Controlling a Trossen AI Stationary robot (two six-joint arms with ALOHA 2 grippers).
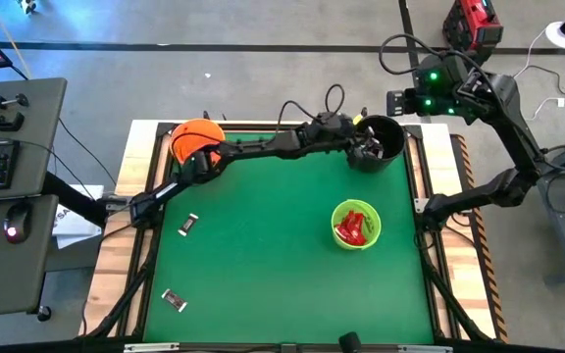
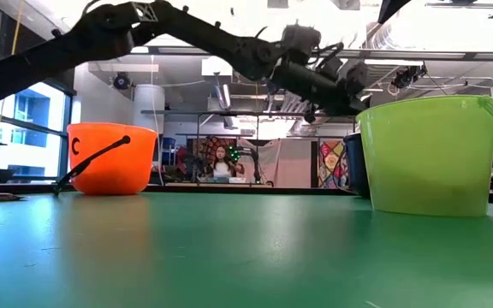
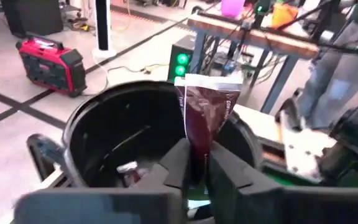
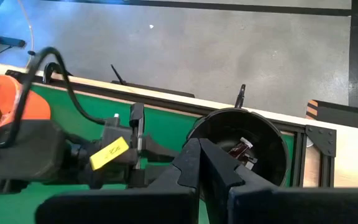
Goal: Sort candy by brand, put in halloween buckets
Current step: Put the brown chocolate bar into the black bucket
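From above, the left gripper (image 1: pixel 369 147) hangs over the round black plastic bucket (image 1: pixel 392 129) at the green mat's (image 1: pixel 263 255) far edge. Its wrist view shows fingers (image 3: pixel 173 165) pinching a dark brown-wrapped candy (image 3: pixel 205 112). The right gripper (image 4: pixel 199 163), pressed together, waits off-table.

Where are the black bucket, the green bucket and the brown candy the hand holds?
Black bucket (image 3: pixel 98 134): left wrist view, on its inner wall.
Green bucket (image 2: pixel 426 154): low view, on its outer side.
Brown candy (image 3: pixel 205 115): left wrist view, on the wrapper's middle, above the left hand (image 3: pixel 197 171).
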